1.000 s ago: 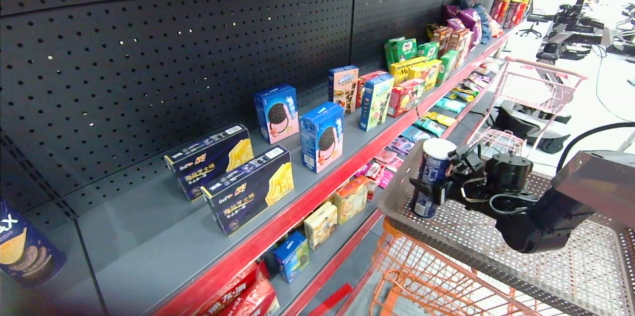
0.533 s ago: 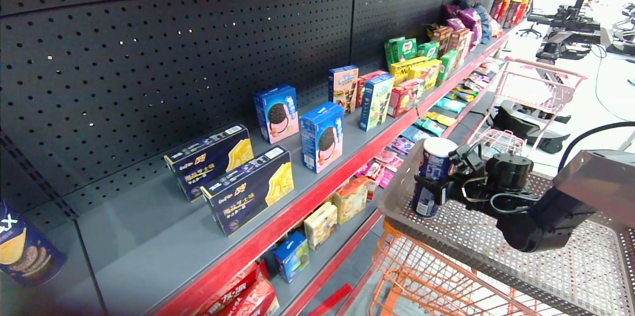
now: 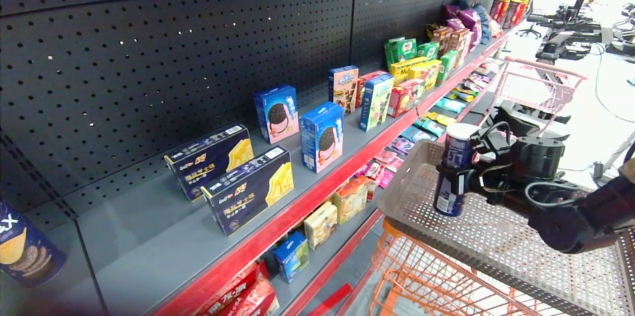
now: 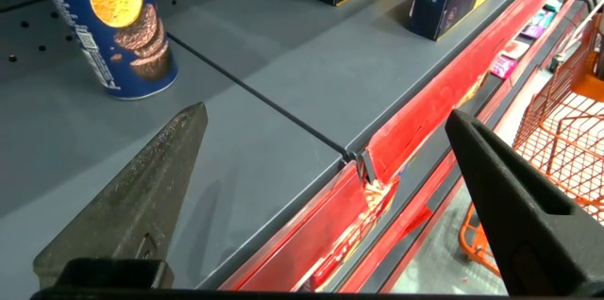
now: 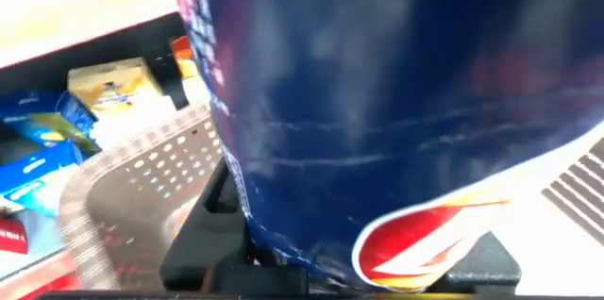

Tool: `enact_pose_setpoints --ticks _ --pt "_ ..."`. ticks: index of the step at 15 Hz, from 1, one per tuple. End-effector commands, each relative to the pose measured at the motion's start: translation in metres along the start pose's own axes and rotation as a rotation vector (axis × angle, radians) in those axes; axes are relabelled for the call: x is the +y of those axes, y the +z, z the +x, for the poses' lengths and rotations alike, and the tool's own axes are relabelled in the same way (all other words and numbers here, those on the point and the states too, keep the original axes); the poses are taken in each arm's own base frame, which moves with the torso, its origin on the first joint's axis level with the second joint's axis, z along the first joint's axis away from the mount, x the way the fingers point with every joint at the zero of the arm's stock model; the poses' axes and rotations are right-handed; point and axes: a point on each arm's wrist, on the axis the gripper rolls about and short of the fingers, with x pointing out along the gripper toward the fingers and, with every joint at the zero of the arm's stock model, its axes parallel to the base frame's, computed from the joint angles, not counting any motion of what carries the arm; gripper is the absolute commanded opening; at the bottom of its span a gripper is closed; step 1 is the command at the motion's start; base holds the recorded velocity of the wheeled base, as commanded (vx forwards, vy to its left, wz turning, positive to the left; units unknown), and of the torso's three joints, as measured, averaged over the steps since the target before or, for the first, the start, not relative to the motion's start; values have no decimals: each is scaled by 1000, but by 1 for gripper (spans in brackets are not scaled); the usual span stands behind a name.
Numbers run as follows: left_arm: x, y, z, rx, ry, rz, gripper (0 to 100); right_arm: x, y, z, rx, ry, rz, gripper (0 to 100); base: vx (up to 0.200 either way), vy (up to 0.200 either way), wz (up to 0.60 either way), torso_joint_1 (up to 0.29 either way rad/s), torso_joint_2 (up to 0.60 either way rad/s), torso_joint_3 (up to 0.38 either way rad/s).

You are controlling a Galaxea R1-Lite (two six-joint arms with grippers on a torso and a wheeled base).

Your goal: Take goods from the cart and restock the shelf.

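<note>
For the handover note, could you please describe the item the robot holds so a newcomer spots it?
Find the orange cart beside the shelf, topped by a grey perforated tray. Over that tray the right end effector grips an upright dark-blue canister, the only white-lidded cylinder there.

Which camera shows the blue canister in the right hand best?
Head view: the whole blue canister, white lid up, held upright in the right hand over the cart's tray. Right wrist view has its blue side close up; left wrist view faces the shelf.
</note>
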Motion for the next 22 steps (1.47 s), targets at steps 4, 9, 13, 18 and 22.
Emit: enact_pose_setpoints --ticks 4,9,13,18,22 --pt "0 0 0 0 2 -1 100 22 46 -116 -100 -50 18 0 0 0 0 0 0 0" --pt "0 0 0 0 2 -1 100 29 36 -200 -96 -183 16 0 0 0 0 0 0 0" --pt "0 0 0 0 2 -1 100 28 34 -212 -89 -272 15 0 0 0 0 0 0 0" --pt "0 0 0 0 0 1 100 33 33 -212 -89 -236 10 0 0 0 480 4 -1 3" --pt "0 0 0 0 2 -1 100 34 32 -210 -76 -232 11 0 0 0 600 2 1 5"
